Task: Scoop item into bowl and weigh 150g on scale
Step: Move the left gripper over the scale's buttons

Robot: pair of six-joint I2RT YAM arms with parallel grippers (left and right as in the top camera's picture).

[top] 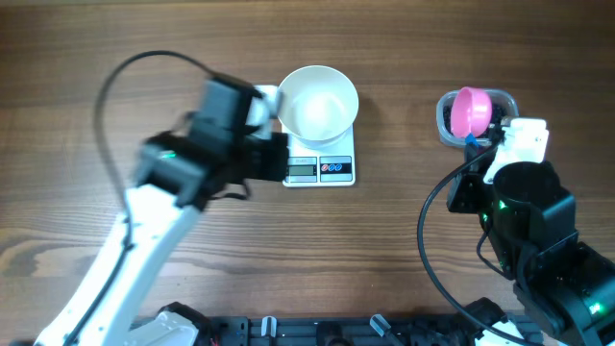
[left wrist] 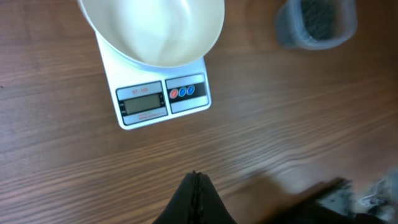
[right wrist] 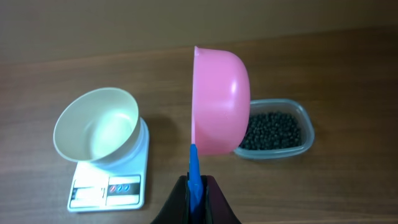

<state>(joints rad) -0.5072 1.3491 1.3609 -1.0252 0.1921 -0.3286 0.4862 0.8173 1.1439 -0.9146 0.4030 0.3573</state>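
Right gripper is clamping the pink scoop, centre frame (beads in tub behind); left gripper is hanging closed and empty, bottom centre.

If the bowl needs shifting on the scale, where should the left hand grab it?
Pinch the rim of the bowl, probably from above on its left side, one finger inside and one outside. The walls flare outward, so a side squeeze would likely slip, and it sits upright on the scale. The left hand is shut, so open it first.
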